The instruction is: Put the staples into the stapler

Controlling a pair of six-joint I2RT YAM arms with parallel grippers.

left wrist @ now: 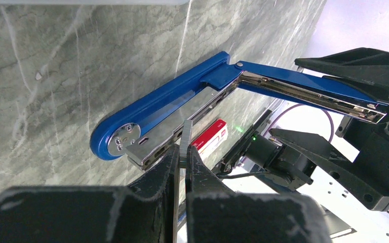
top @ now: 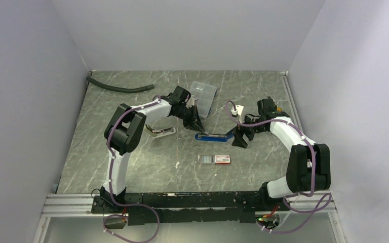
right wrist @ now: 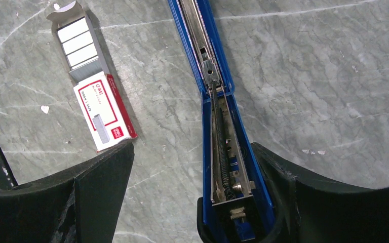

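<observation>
Just at the open stapler (left wrist: 167, 98), left pincer (left wrist: 184, 157) pinches staples (left wrist: 186, 134) beside its rail edge; right pincer (right wrist: 192, 149) spreads around the lid (right wrist: 224, 152).

Overhead looks down; both wrists closely share stapler (right wrist: 228, 152).

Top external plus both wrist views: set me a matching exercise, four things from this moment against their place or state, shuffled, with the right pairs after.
Things
1. stapler
2. staple strip
3. staple box
4. clear case

Place or state
A. pinched between the fingers of the left gripper
B. at the far side of the table
C. blue, hinged open
D. white with a red end, its tray slid out

Pairs: 1-C, 2-A, 3-D, 4-B.
</observation>
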